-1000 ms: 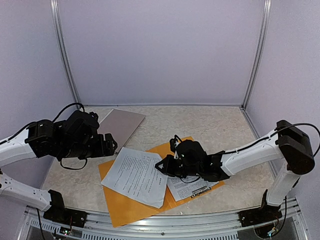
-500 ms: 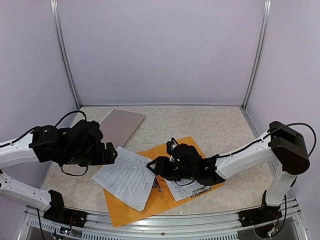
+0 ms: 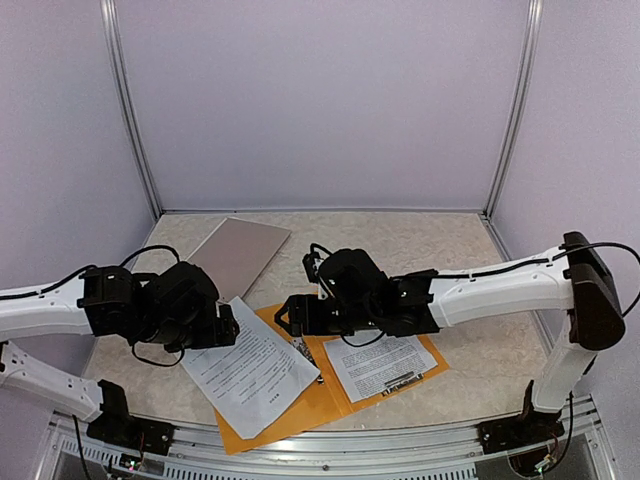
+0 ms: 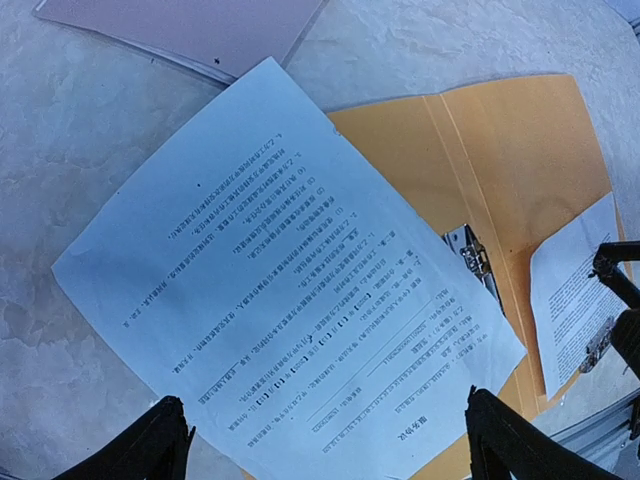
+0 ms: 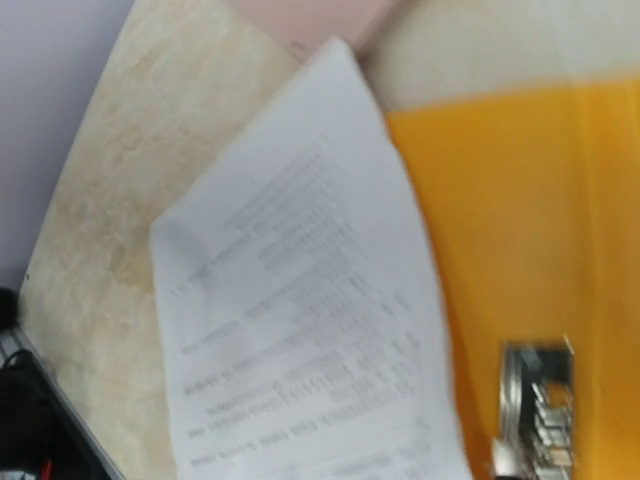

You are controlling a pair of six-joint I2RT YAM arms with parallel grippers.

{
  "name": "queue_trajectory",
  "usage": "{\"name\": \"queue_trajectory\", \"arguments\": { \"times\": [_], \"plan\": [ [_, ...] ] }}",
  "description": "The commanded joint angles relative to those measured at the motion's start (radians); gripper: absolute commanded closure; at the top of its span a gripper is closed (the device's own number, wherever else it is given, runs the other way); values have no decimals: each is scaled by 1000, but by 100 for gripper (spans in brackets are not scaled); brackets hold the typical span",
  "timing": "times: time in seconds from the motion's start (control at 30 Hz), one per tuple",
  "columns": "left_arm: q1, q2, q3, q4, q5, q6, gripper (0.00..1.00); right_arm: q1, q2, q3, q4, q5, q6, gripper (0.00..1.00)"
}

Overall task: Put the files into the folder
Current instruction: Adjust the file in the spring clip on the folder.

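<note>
One of the files, a white printed sheet (image 3: pixel 252 368) (image 4: pixel 290 290) (image 5: pixel 300 300), lies flat, half on the open orange folder (image 3: pixel 330 395) (image 4: pixel 500 170) (image 5: pixel 520 200) and half on the table. A second sheet (image 3: pixel 385 365) (image 4: pixel 575 290) lies on the folder's right half, beside the metal clip (image 4: pixel 470 255) (image 5: pixel 535 400). My left gripper (image 3: pixel 226 328) (image 4: pixel 325 450) hovers open over the first sheet's left edge, fingers wide apart with nothing between them. My right gripper (image 3: pixel 284 318) is above the folder's left half, just right of the first sheet, fingers spread and holding nothing. Its own view is blurred and shows no fingers.
A closed pinkish folder (image 3: pixel 240 252) (image 4: pixel 200 25) lies at the back left, just beyond the sheet's far corner. The marbled table (image 3: pixel 450 250) is boxed in by pale walls with metal posts at the back corners. The two grippers are close together over the folder's left half.
My right gripper let go of the first sheet and moved back and left. The sheet slid left and settled flat. My left gripper moved nearer and toward the sheet.
</note>
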Motion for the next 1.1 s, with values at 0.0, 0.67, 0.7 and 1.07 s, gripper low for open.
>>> {"name": "queue_trajectory", "arguments": {
  "times": [0.0, 0.67, 0.7, 1.07],
  "plan": [
    [-12, 30, -37, 33, 20, -60, 8, 5, 73, 166, -263, -8, -281, 29],
    [-43, -35, -184, 35, -29, -288, 8, -119, 394, 467, -450, -275, -570, 37],
    [-43, -33, -181, 32, -32, -287, 7, -124, 397, 464, -442, -289, -568, 39],
    [-41, 41, -139, 47, -31, -247, 7, -128, 407, 444, -405, -370, -560, 51]
  ]
}}
